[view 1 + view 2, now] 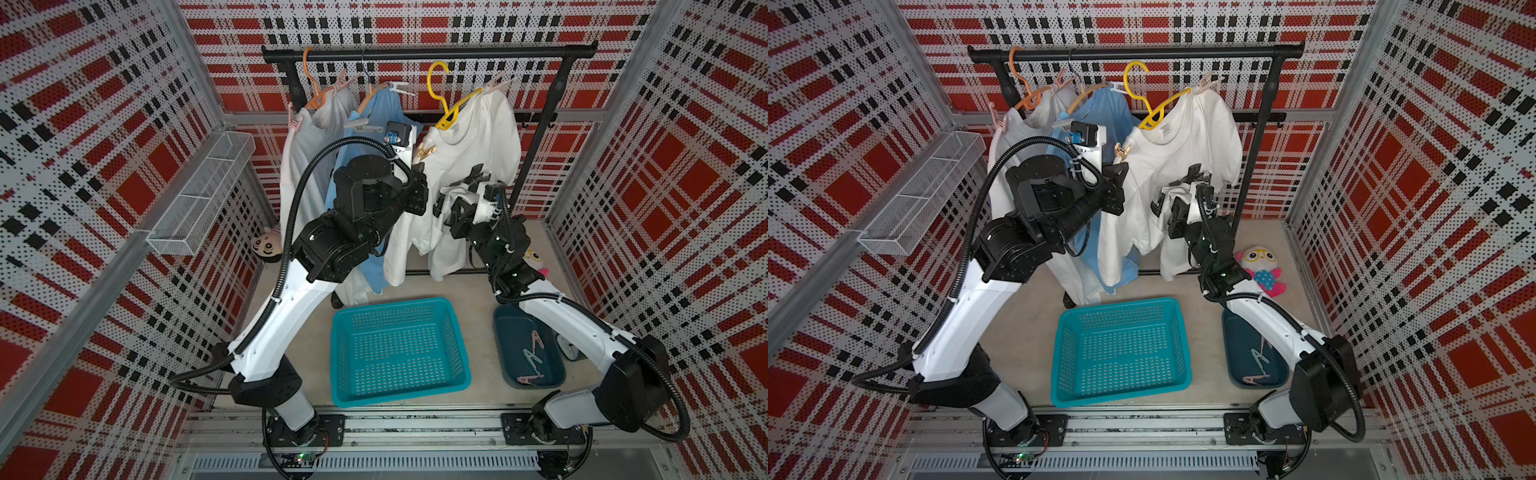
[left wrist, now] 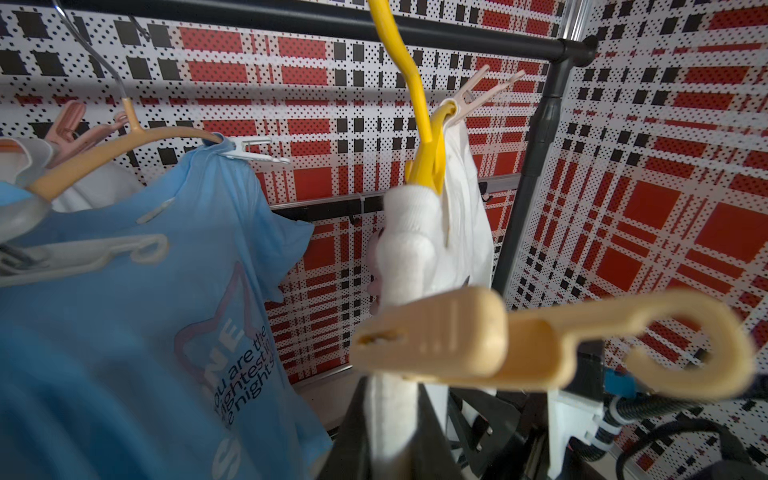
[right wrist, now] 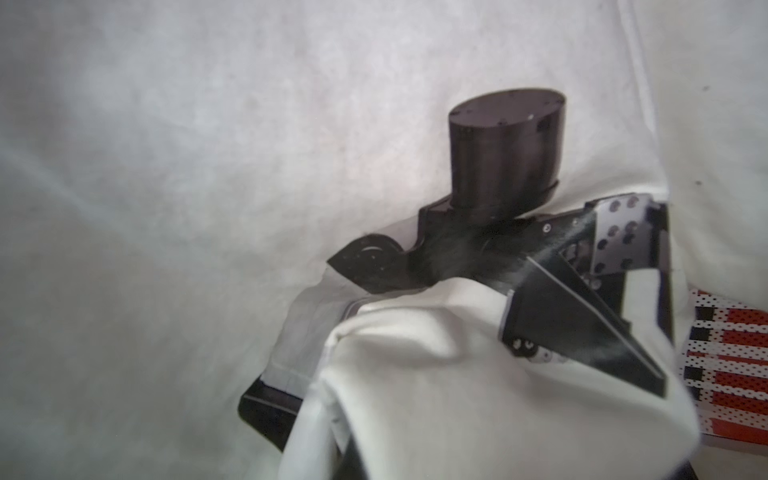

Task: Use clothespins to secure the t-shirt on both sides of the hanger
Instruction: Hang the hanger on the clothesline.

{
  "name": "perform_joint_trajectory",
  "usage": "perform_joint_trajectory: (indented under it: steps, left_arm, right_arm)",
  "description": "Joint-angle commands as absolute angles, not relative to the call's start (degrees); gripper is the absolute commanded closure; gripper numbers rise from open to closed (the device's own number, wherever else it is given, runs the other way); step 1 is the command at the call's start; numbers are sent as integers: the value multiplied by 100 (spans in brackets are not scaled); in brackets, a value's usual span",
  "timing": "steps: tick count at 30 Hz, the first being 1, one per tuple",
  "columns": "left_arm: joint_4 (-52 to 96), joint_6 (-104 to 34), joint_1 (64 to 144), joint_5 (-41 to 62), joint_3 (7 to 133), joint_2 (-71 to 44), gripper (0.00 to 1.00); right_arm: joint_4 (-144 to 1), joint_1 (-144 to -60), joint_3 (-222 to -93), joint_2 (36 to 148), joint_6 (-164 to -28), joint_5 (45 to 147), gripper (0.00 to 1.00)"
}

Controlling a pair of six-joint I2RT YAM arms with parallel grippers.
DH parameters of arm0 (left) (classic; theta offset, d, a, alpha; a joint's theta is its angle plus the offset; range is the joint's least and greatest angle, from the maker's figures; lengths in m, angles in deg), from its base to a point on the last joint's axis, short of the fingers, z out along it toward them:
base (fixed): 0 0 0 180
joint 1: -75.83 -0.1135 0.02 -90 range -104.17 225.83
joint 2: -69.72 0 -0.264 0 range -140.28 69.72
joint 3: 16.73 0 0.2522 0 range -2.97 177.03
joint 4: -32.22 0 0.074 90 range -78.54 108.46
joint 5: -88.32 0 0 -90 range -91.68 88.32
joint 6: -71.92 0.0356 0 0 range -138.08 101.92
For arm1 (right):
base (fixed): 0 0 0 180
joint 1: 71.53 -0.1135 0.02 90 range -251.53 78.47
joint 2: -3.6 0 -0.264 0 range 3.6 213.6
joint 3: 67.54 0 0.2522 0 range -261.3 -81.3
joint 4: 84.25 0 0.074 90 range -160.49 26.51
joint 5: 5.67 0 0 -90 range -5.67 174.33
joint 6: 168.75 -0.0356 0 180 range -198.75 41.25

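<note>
Clothespins (image 1: 532,356), pink and pale, are seen lying loose in a dark teal tray (image 1: 509,345) on the floor at the front right, partly under the right arm. Two more are clipped to the white t-shirt (image 1: 478,141), which is hung on a yellow hanger (image 1: 444,120) near the right end of a black rail (image 1: 457,53). A beige clothespin (image 1: 424,151) is fastened at the near shoulder, and a pale clothespin (image 1: 494,85) at the far shoulder. The left gripper (image 1: 419,168) is poised just below the beige clothespin. In the left wrist view its fingers (image 2: 353,440) are set narrow with a fold of the white t-shirt between them, and the peg sits just above them. The right gripper (image 1: 475,174) is held against the shirt's front, lower down, with its jaws closed tight. Loose white cloth is draped over it, and whether any cloth is pinched cannot be told. A blue t-shirt (image 1: 374,112) is hung beside the white one on a tan hanger (image 1: 370,93), and a pale grey shirt (image 1: 299,166) beyond it on an orange hanger (image 1: 309,89); both are pegged as well. A teal basket (image 1: 395,306) is set on the floor between the arms. A wire shelf (image 1: 199,195) is fixed to the left wall. A brown plush toy (image 1: 266,247) and a pink and white plush toy (image 1: 1260,266) are seen on the floor at either side of the rack.
</note>
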State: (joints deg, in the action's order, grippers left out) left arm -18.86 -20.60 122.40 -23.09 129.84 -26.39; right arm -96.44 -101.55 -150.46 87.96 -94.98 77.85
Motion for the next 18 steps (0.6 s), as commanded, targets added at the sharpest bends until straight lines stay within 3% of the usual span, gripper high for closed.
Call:
perform_joint_trajectory:
  steps: [1,18]
  left_arm:
    - [-1205,-1830,12156,-2021,13068,-2580,100]
    - [-639,-2283,11257,-1868,13650,-3295,100]
  right_arm:
    - [-10122,-10091,-15295,8982,-9698,8035,100]
    - [-10285,-9784,-16178,9913,-10220,8765,100]
